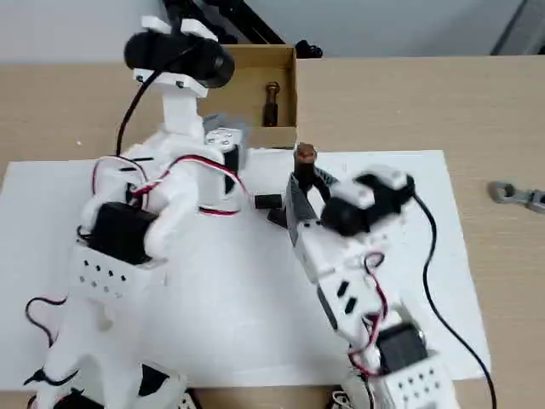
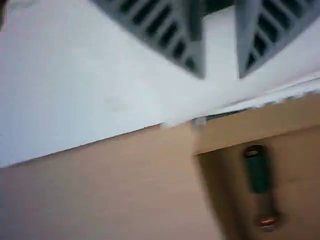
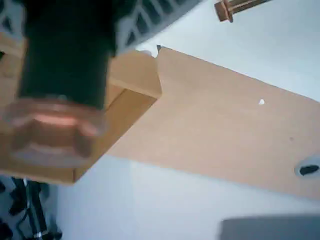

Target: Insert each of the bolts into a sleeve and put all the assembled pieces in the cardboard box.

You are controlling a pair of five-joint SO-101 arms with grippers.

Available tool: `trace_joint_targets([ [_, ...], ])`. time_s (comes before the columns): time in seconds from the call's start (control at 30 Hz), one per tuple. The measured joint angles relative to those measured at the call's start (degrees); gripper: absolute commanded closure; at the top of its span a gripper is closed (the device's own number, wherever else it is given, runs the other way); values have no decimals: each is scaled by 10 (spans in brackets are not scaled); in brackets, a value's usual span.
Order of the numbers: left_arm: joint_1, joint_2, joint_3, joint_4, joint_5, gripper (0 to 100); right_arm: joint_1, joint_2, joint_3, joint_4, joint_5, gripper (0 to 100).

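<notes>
- the right gripper (image 1: 305, 181) is clamped on a sleeved bolt (image 1: 305, 155). it holds the piece upright over the far part of the white sheet (image 1: 238, 298), copper head on top and black sleeve between the jaws.
- the left gripper (image 2: 221, 70) hangs with its grey fingers (image 2: 165, 30) apart and nothing between them, just beside the near wall of the cardboard box (image 1: 260, 57).
- one finished piece (image 1: 272, 104) already lies inside the box, its long axis running from the near wall toward the far wall.
- from the right gripper, the box lies farther out and across toward the left arm's side, just past the sheet's far edge. its near corner looms close in the right wrist view.
- the held piece's long axis is vertical. by the look of it, the piece must be carried over the box wall before it is let go, and the wall is the likeliest snag.
- the left arm is nearer the box but carries nothing, so the right arm looks like the one to deliver.
- a loose black sleeve (image 1: 268, 201) lies on the sheet just beside the right gripper, and a loose bolt (image 3: 227, 9) also rests on the sheet. more assembly appears to remain.
- a wrench (image 1: 511, 193) lies on the bare table on the right arm's side, well apart from the work.
</notes>
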Motion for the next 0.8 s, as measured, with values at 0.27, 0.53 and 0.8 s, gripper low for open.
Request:
trace_joint_targets([
  [0.27, -85, 0, 0, 129, -51, 994, -2, 232, -105, -120, 0, 995],
  [0.53, -149, 0, 0, 170, -72, 994, -3, 486, -257, -173, 0, 991],
  [0.8, -154, -4, 19, 170, -74, 994, 19, 740, -469, -173, 0, 991],
])
